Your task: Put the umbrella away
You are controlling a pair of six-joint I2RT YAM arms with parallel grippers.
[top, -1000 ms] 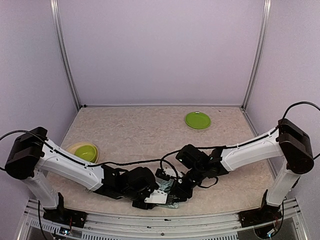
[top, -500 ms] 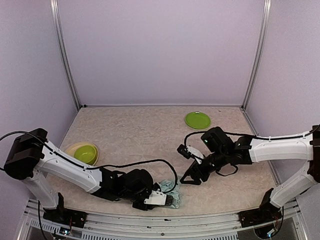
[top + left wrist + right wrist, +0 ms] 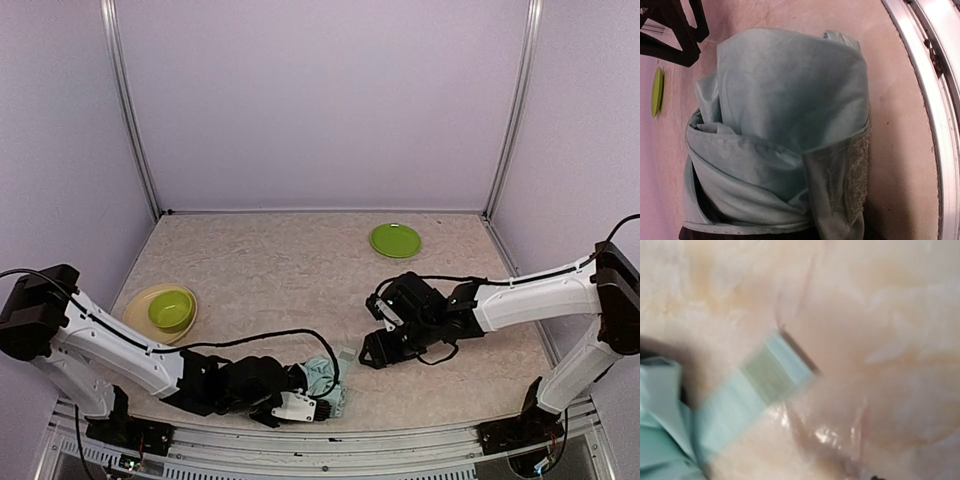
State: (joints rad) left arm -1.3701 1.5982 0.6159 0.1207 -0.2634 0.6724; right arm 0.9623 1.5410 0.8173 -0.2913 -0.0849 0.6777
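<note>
Items: 1 umbrella [image 3: 322, 378], 2 plates [image 3: 396, 240], 1 bowl [image 3: 171, 308] | left pincer [image 3: 328, 402] clamps umbrella | right pincer [image 3: 372, 350] unclear

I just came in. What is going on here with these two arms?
Two robot arms are putting away a mint-green folding umbrella. The left tool seems to grip the loosely rolled bundle at the near edge of the table. A strap of the umbrella lies out on the table beside it. The right tool hovers a little to the right, open and holding nothing. A green plate and a green bowl sit farther away.
</note>
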